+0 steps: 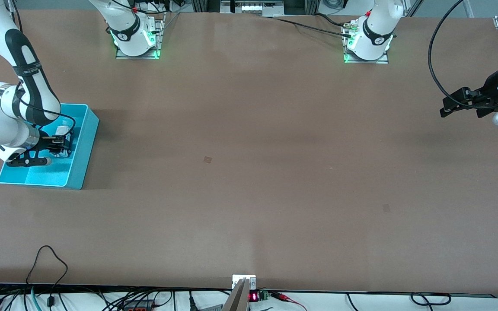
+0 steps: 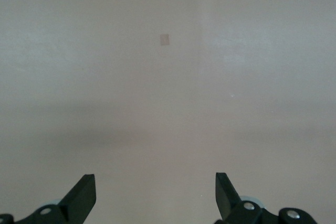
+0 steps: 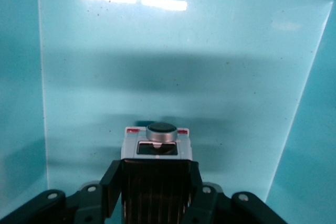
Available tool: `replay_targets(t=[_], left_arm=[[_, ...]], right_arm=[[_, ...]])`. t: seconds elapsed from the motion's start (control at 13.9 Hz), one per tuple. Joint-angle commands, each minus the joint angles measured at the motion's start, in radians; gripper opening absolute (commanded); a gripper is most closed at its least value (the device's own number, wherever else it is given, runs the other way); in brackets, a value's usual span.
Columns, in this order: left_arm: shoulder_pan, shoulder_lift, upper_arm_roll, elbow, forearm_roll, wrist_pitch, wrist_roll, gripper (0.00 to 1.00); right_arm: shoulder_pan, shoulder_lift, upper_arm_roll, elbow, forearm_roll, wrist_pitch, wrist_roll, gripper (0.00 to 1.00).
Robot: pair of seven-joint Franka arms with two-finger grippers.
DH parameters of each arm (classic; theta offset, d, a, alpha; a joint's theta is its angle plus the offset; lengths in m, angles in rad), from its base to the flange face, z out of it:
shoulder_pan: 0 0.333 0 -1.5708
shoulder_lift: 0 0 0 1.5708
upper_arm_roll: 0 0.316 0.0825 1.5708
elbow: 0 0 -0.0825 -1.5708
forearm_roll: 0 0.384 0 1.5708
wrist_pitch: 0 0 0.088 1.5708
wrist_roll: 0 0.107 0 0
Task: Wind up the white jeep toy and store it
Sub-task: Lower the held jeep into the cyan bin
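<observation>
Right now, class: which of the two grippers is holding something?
The right gripper, over the cyan bin: its fingers are shut on the jeep. The left gripper waits open over bare table, holding nothing.

Jeep (image 3: 156, 174) front cut off by frame edge; sides hidden by fingers (image 3: 111, 187)

white jeep toy (image 3: 156, 156) with black ribbed roof, cyan bin (image 1: 85, 142), brown table (image 1: 249, 172)
</observation>
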State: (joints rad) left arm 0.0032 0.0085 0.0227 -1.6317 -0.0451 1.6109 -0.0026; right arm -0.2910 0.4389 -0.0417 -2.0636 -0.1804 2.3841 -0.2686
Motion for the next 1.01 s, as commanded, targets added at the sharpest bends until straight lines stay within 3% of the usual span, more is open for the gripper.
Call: replay_targets(t=[0.0,0.36,0.65,0.79,0.94], left_arm=[[-0.019,-0.008,0.014,-0.002,0.002,0.009,-0.008,1.0],[-0.015,-0.015,0.007,-0.007,0.005,0.007,-0.048,1.0],[-0.011,-0.021,-0.001,-0.014,0.007,0.007,-0.047,1.0],[-0.005,-0.022,-0.001,-0.016,0.008,0.007,-0.03,1.0],[-0.005,-0.024,-0.001,-0.016,0.011,0.001,-0.03,1.0]], right_arm=[[-0.011,-0.006,0.006,-0.004,0.002,0.006,-0.02,0.31],[-0.011,-0.005,0.006,-0.004,0.002,0.004,-0.018,0.47],[-0.011,-0.002,0.006,-0.004,0.002,0.001,-0.017,0.65],[-0.011,-0.002,0.006,-0.004,0.002,0.0,-0.018,0.68],[-0.01,-0.002,0.006,-0.003,0.002,0.0,-0.018,0.79]])
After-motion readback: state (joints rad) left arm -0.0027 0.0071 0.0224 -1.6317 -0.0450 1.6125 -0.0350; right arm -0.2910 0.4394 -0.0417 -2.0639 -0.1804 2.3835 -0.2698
